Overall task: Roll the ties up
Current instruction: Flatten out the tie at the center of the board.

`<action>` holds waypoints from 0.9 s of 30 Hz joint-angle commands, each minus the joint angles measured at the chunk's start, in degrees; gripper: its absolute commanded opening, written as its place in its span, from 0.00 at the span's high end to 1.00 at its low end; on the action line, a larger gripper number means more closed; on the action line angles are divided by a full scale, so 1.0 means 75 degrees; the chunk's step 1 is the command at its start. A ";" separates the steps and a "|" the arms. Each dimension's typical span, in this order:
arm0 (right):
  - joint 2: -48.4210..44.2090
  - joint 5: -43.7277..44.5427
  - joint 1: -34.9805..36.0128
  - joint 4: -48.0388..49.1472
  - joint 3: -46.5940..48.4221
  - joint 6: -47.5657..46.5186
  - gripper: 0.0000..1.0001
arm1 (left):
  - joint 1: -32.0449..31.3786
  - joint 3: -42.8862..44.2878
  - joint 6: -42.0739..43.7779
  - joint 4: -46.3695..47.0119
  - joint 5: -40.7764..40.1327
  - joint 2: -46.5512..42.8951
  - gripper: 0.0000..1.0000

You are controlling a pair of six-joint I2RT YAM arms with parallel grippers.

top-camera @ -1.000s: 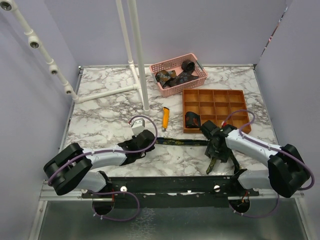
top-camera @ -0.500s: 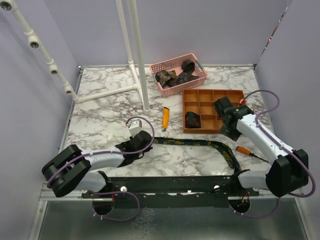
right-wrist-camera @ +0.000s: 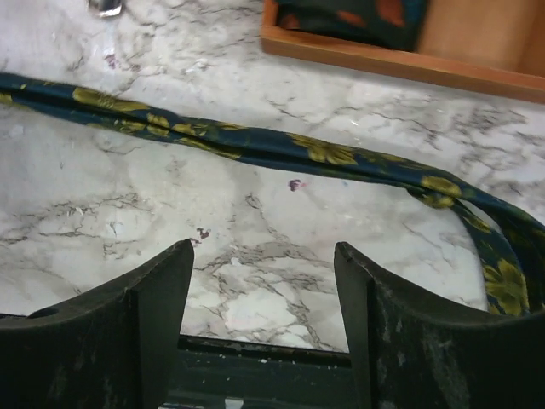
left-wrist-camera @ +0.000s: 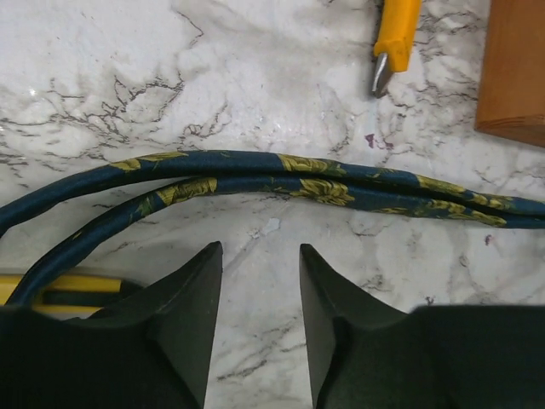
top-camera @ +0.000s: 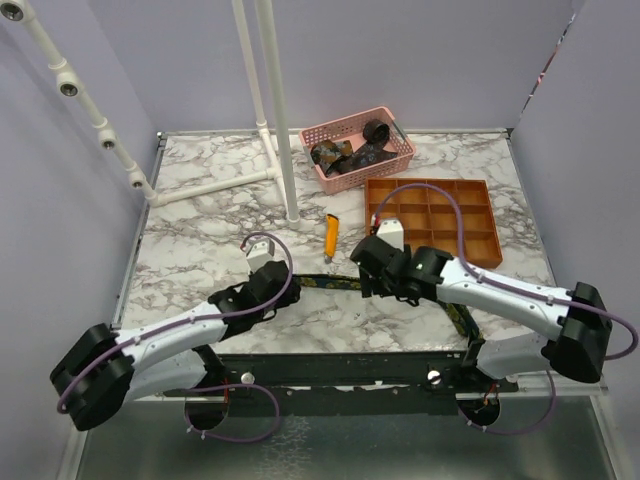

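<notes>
- Overview from above: the navy tie [top-camera: 330, 283] lies flat on the marble tabletop [top-camera: 200, 215]. Its long axis runs left to right between the arms, and it bends toward the near edge at its right end. The left fingers [top-camera: 275, 285] are at its left end, and the right fingers [top-camera: 368, 272] are over its middle stretch. More ties fill the pink basket [top-camera: 372, 172] at the back, well apart. The wooden tray [top-camera: 482, 215] stands just behind the right arm, and the utility knife [top-camera: 331, 234] lies just beyond the tie.
- Left wrist: the fingers are parted with nothing between them. The tie [left-wrist-camera: 306, 175] lies crosswise just ahead of the tips as two strands, apart at the left and merging toward the right. Only bare marble separates tips and fabric, so a short advance should reach it. The knife's tip and the tray's corner sit beyond the tie and should not crowd the move.
- Right wrist: the fingers stand wide apart and empty. The tie [right-wrist-camera: 324, 153] crosses ahead of them from upper left to lower right, where it seems to twist. A dark tie with orange print [right-wrist-camera: 341, 15] lies in the tray compartment beyond. The smooth tabletop probably lets fabric slide, so one arm would likely pin while the other winds. The left looks nearer an end.
</notes>
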 commanded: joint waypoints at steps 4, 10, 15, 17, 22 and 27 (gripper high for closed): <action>0.1168 -0.0103 0.0506 0.3471 -0.0397 -0.1703 0.28 | 0.0051 0.0719 -0.0240 -0.2873 -0.0354 -0.2436 0.53; 0.2491 -0.0416 0.0504 0.4600 0.0103 -0.2866 0.24 | -0.0146 0.1123 -0.0966 -0.4643 -0.1370 -0.3267 0.22; 0.2610 -0.1091 0.0510 0.5217 -0.0085 -0.4166 0.12 | -0.0215 0.1186 -0.1934 -0.5464 -0.2230 -0.3472 0.01; 0.2722 -0.1444 0.0510 0.5282 -0.0060 -0.4776 0.10 | -0.0218 0.1309 -0.2217 -0.5734 -0.2421 -0.3590 0.01; 0.3010 -0.2758 0.0500 0.5335 -0.0013 -0.5893 0.11 | -0.0215 0.1483 -0.2588 -0.6022 -0.2598 -0.4161 0.01; 0.3601 -0.3293 0.0498 0.5042 0.0350 -0.6406 0.15 | -0.0218 0.2085 -0.2572 -0.6605 -0.2918 -0.4470 0.01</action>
